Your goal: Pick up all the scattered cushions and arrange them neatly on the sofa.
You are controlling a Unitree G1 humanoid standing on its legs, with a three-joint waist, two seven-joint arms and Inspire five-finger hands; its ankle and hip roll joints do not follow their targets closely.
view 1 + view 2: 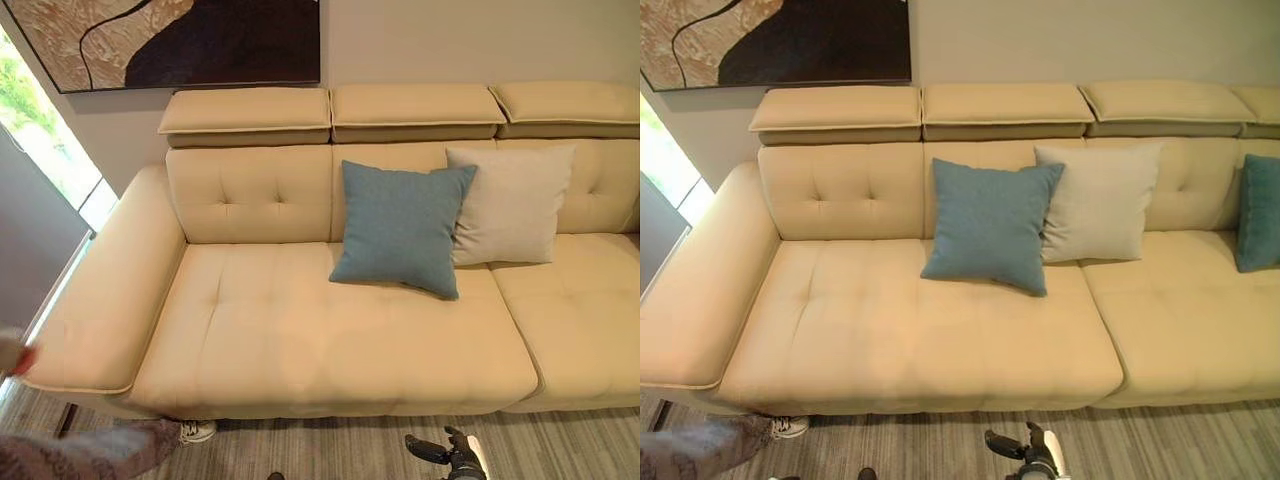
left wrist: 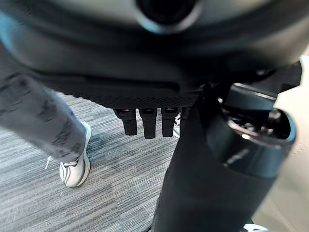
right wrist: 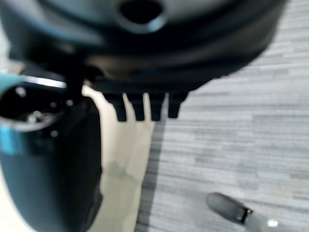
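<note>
Cushions, blue [image 1: 400, 228] overlapping beige [image 1: 508, 204], lean upright against backrest [image 1: 250, 193].

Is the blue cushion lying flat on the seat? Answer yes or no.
No: the blue cushion stands propped against the sofa backrest, overlapping the beige cushion beside it.

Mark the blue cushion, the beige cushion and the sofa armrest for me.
blue cushion [image 1: 400, 228]: left eye view, middle of its face.
beige cushion [image 1: 510, 205]: left eye view, centre of its front.
sofa armrest [image 1: 100, 290]: left eye view, its top surface.
</note>
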